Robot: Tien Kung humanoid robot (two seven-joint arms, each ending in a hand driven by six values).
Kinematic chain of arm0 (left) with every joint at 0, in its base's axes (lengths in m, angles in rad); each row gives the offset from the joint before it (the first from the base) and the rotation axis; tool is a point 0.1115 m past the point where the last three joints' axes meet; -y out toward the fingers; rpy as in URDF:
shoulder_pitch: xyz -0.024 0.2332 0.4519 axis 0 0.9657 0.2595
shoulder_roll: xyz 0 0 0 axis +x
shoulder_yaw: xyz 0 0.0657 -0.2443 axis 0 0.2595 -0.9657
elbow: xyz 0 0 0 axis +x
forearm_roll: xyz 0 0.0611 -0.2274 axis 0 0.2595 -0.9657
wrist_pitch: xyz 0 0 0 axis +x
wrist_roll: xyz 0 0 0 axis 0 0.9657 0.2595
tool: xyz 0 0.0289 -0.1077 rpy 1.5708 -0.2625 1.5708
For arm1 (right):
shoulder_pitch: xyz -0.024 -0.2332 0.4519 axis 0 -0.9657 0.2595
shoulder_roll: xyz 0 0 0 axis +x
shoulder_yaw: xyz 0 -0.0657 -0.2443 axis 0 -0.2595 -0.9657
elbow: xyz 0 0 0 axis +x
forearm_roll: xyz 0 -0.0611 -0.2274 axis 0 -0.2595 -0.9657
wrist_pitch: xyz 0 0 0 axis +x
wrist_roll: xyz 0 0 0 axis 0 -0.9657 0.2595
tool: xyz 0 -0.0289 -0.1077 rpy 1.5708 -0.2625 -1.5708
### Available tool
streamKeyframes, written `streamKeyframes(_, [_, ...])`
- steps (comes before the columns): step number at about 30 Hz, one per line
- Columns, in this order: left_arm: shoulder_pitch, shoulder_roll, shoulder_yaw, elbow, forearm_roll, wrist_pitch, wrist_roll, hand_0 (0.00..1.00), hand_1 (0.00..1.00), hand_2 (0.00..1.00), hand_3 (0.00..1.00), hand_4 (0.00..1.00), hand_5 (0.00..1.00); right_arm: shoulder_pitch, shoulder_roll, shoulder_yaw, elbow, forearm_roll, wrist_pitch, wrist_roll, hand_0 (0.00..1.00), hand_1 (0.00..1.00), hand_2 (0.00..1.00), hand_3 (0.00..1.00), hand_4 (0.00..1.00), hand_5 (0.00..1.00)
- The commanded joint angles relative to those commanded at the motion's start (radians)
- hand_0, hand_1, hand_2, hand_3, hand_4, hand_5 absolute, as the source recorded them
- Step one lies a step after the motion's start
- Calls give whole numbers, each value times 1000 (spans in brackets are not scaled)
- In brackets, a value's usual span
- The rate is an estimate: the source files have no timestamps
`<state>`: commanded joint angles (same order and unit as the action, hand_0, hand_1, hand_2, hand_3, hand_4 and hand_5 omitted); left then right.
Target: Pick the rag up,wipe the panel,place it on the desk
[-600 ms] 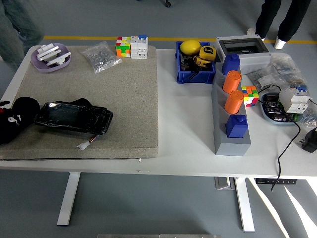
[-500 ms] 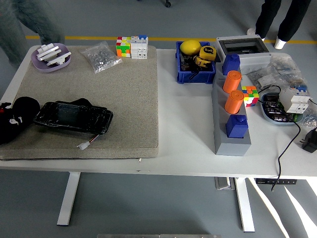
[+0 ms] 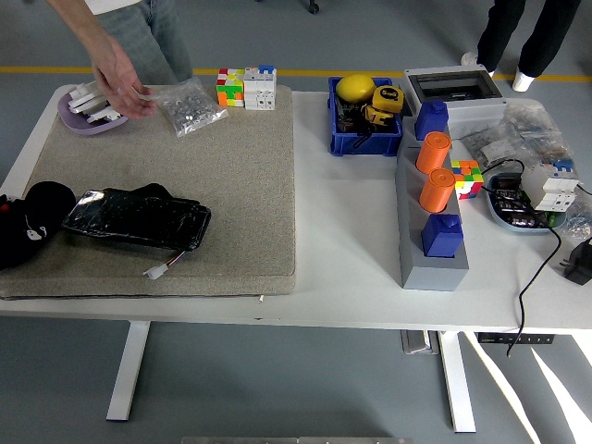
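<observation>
**Panel and dark bundle at the near left**

You see the glossy black panel (image 3: 137, 218) lying flat on the grey mat (image 3: 231, 185), near-left on the white table (image 3: 351, 240). Touching its left end sits a black bundle (image 3: 28, 227), possibly the rag or the robot's left hand; you cannot tell which. At the far left, a person's hand (image 3: 118, 79) reaches over a purple dish beside a clear bag of small parts (image 3: 190, 106).

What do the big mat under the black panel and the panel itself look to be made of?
The mat looks like coarse grey-beige felt or foam-backed fabric: speckled, matte, with a thick soft edge. The panel looks like glossy black plastic or glass, showing sharp light reflections; which one cannot be told.
</observation>
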<state>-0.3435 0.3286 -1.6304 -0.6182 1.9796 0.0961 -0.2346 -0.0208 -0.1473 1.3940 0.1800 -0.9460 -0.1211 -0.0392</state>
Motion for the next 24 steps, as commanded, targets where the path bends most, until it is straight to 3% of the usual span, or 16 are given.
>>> streamKeyframes(1, [0,0,0,1,1,5,0,473,644,764,606,658,127,-1,0,0,0,0,0,0,722,658,675,620,980,513])
streamKeyframes(2, [1,0,0,2,3,10,0,378,490,662,579,464,83,-1,0,2,0,0,0,1,722,658,675,620,980,513])
streamKeyframes(7, [7,1,-1,0,17,31,2,378,490,662,579,464,83,-4,-1,8,0,-3,0,3,722,658,675,620,980,513])
streamKeyframes(8, [7,1,-2,0,19,33,2,295,343,585,509,36,2,-4,-1,10,0,-4,0,3,722,658,674,619,980,513])
streamKeyframes(19, [28,-1,1,-45,15,56,-5,280,289,550,448,2,2,-6,-4,5,0,0,2,7,721,658,674,619,980,513])
streamKeyframes(24, [69,-2,-1,-156,-2,58,32,275,278,549,434,2,2,-9,-4,-7,0,7,2,7,721,658,674,619,980,514])
